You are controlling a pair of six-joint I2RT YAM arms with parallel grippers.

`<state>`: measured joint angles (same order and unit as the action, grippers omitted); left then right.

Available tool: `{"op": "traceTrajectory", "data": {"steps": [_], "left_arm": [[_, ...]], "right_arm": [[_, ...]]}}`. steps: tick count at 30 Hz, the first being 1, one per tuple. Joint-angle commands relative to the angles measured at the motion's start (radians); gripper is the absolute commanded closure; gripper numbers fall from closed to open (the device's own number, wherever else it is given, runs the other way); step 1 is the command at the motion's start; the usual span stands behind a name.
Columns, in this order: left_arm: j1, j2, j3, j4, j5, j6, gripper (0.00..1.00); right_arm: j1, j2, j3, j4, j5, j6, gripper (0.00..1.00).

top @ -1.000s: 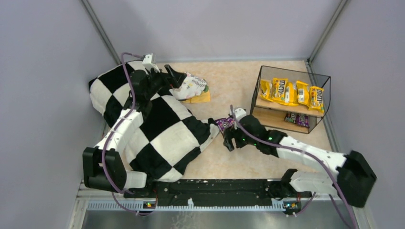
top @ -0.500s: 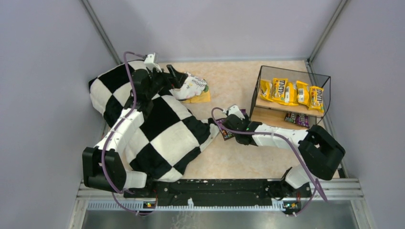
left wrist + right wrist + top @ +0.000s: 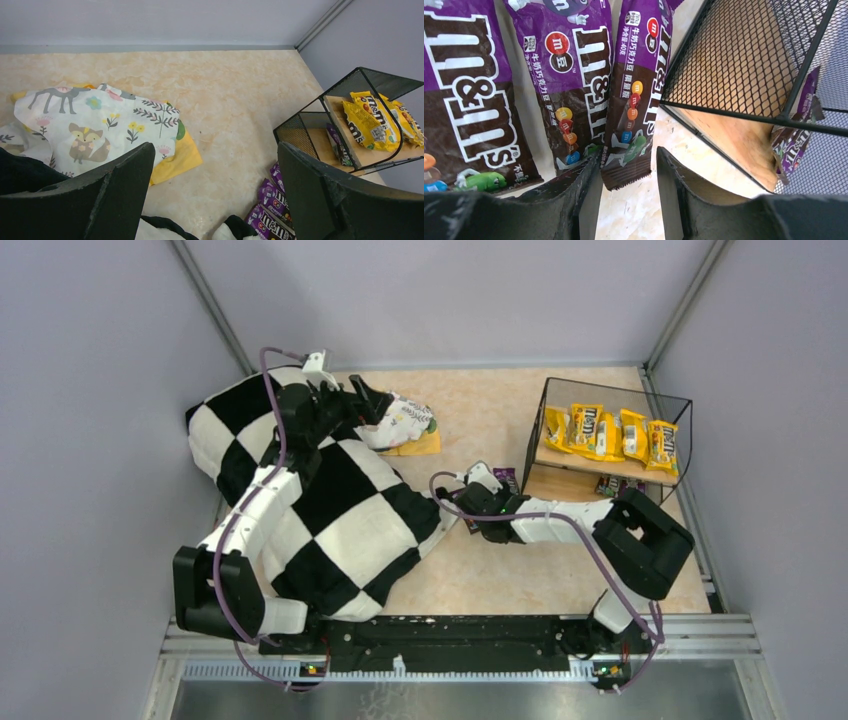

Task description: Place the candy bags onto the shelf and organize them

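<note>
The left arm [image 3: 252, 508] and the right arm [image 3: 560, 521] are made the same way: white shell links between blocky black joints. A thin purple cable [image 3: 266, 375] runs loosely along each one. Small green lights [image 3: 497, 508] glow on the right arm's black wrist part. The fingers [image 3: 704, 205] are matte black, with a few pale scratches on the inner faces.

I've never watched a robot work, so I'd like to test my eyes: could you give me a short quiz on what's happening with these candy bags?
1. True or false: the yellow bags lie on the shelf's upper board.
2. What lies between the right gripper's fingers? A) a yellow bag B) the end of a purple bag C) a shelf wire
3. Fill in: the left gripper is ___, holding nothing.
Key: 1 true; 2 B; 3 open.
</note>
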<state>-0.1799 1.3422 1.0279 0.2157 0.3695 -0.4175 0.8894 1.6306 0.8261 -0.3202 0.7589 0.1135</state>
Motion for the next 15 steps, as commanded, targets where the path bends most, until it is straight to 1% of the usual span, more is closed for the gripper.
{"op": "traceTrajectory", "data": {"steps": [1, 5, 9, 15], "left_arm": [[-0.001, 0.009, 0.040, 0.028, -0.002, 0.009, 0.02], [0.008, 0.014, 0.040, 0.031, 0.012, -0.004, 0.02], [0.011, 0.012, 0.038, 0.033, 0.009, -0.003, 0.02], [0.014, 0.016, 0.039, 0.037, 0.026, -0.017, 0.02]], "right_arm": [[0.030, 0.060, 0.058, 0.064, 0.086, -0.021, 0.59], [0.059, 0.107, 0.079, 0.078, 0.182, -0.055, 0.67], [0.069, 0.130, 0.100, 0.067, 0.213, -0.056, 0.71], [0.074, 0.098, 0.096, 0.055, 0.215, -0.051, 0.83]]}}
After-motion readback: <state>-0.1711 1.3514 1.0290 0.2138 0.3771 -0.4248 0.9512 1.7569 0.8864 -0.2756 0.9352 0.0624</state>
